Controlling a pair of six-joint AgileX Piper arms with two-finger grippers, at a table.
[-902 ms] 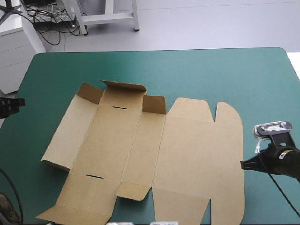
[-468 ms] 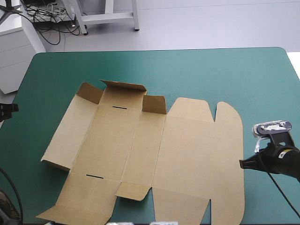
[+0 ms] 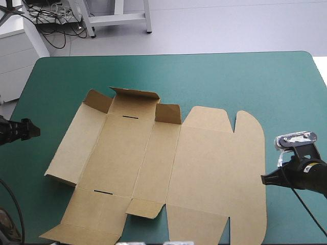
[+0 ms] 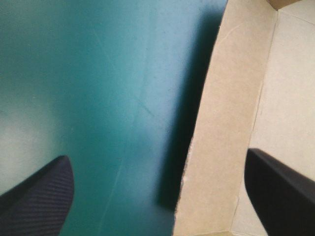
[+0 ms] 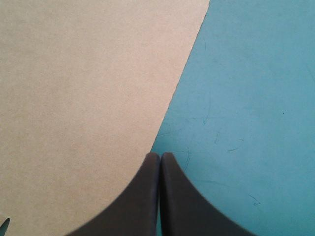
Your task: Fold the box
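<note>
- Your teal-green cover (image 3: 230, 76) lies bare and smooth in a strip along the far edge of the table. There are open strips to the left and right of the board, and fine scratches show on it in the right wrist view.
- The box (image 3: 133, 153) is a cut sheet of matte brown board, lying mostly flat in the middle of the table. Its near edge runs out of the high view.
- The lid panel (image 3: 219, 168), the widest part, takes up the right side. It lies flat, with rounded right corners and a narrow notch cut into its far edge.
- The left wall panel (image 3: 76, 143) tilts up along its crease. In the left wrist view its rough cut edge (image 4: 197, 147) throws a dark shadow on the cover.
- Three far flaps (image 3: 134, 97) stand partly raised, while a small near flap (image 3: 144, 208) lies almost flat.
- Your left gripper (image 3: 31, 130) sits over the cover just left of the box and apart from it. It is released, with its black fingers (image 4: 34, 196) spread wide so that the panel's edge shows between them.
- Your right gripper (image 3: 265, 178) is clenched on nothing, its fingers meeting in a pointed arch (image 5: 160, 156). The tip is just at the lid panel's right edge.
- Two thin dark slots (image 3: 130, 117) are cut into the middle panel, one far and one near.
</note>
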